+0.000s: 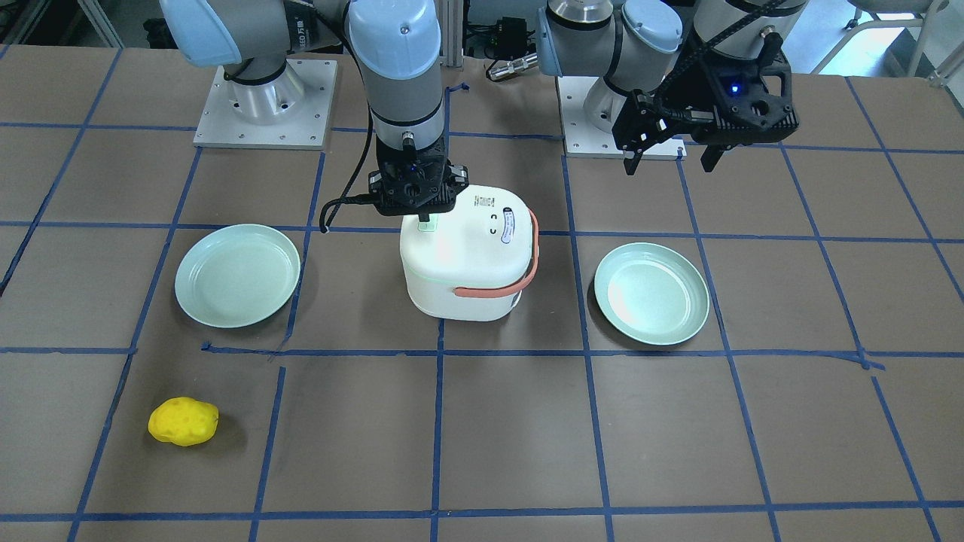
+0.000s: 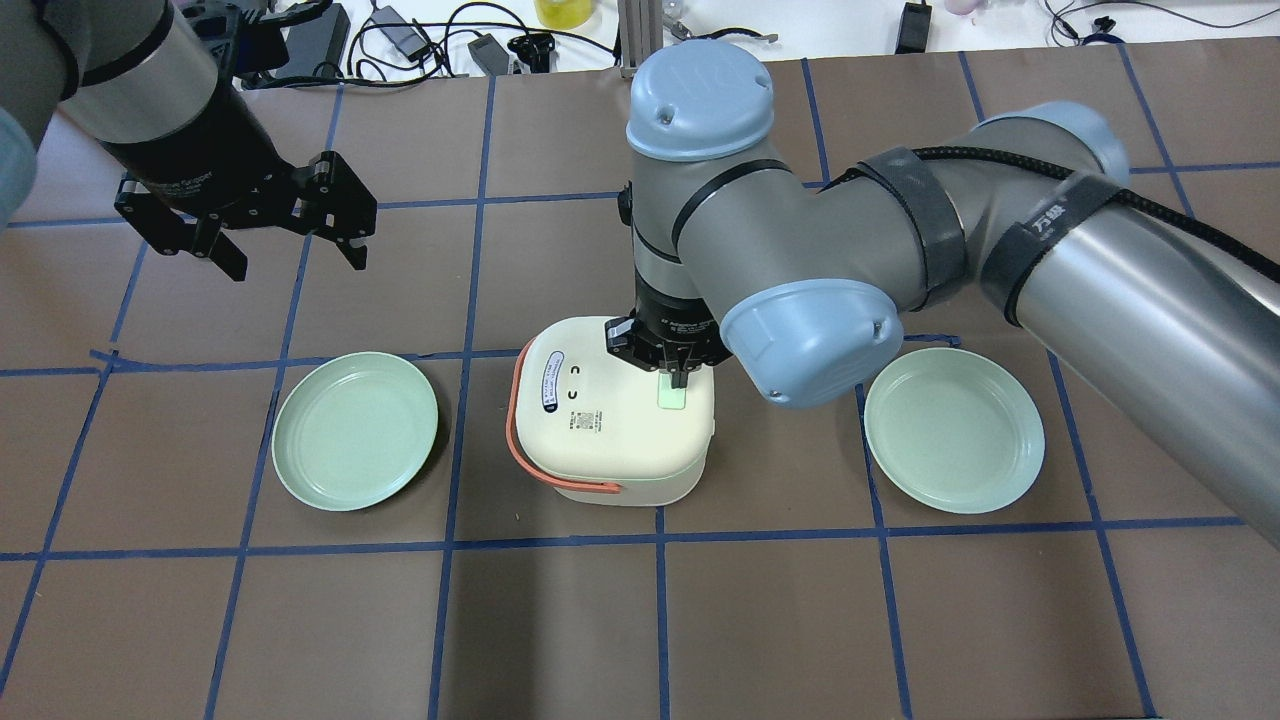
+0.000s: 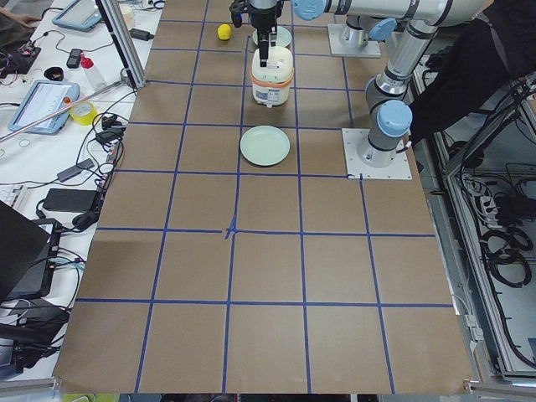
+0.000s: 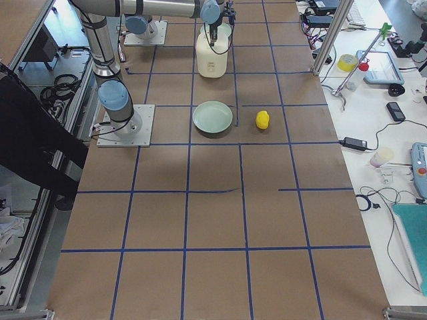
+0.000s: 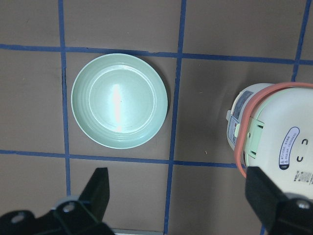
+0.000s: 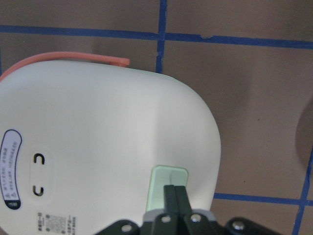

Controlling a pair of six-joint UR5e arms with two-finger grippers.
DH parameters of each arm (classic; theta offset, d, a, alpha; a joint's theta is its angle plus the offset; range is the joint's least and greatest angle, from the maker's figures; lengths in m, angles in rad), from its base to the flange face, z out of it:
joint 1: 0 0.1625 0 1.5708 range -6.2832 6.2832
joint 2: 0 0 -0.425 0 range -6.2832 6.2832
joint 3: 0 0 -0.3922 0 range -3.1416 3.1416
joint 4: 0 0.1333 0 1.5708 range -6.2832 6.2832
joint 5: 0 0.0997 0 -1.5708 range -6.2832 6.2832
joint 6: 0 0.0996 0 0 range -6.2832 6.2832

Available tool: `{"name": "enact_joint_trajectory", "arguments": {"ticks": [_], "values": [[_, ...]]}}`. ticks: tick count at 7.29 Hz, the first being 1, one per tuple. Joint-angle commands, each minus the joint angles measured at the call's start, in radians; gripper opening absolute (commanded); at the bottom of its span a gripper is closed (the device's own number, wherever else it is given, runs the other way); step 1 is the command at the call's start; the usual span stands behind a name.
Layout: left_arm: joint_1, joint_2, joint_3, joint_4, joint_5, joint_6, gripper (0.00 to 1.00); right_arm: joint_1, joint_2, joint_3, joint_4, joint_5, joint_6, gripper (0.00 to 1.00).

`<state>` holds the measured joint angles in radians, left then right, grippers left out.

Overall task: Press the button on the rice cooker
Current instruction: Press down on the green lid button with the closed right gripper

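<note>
A white rice cooker [image 2: 610, 420] with an orange handle stands mid-table; it also shows in the front view [image 1: 467, 256] and the right wrist view [image 6: 98, 156]. Its pale mint button [image 6: 166, 182] sits near the top's edge, also seen from overhead [image 2: 671, 397]. My right gripper [image 6: 174, 192] is shut, fingertips together, pointing down onto the button; it shows from overhead [image 2: 676, 377] and in front [image 1: 425, 220]. My left gripper [image 2: 290, 255] is open and empty, raised well away from the cooker, also in the front view [image 1: 669, 162].
Two mint plates flank the cooker [image 2: 355, 430] [image 2: 953, 428]. A yellow sponge-like object [image 1: 183, 421] lies near the table's front. Arm bases stand on plates at the back [image 1: 263, 105]. Cables and gear lie beyond the far edge [image 2: 430, 40].
</note>
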<state>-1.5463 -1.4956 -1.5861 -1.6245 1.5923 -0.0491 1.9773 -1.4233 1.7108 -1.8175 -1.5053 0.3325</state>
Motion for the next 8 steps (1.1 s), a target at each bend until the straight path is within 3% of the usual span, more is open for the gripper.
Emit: {"name": "enact_joint_trajectory", "arguments": {"ticks": [1,6,7,8], "values": [[0.0,0.0,0.0,0.0,0.0,0.0,1.0,0.0,0.004,0.001,-0.002,-0.001,-0.001,0.0],[0.0,0.0,0.0,0.0,0.0,0.0,1.0,0.0,0.011,0.017,-0.003,0.004,-0.001,0.0],[0.0,0.0,0.0,0.0,0.0,0.0,1.0,0.0,0.009,-0.002,0.0,-0.001,-0.001,0.07],[0.0,0.0,0.0,0.0,0.0,0.0,1.0,-0.002,0.0,-0.016,-0.002,-0.003,0.01,0.85]]}}
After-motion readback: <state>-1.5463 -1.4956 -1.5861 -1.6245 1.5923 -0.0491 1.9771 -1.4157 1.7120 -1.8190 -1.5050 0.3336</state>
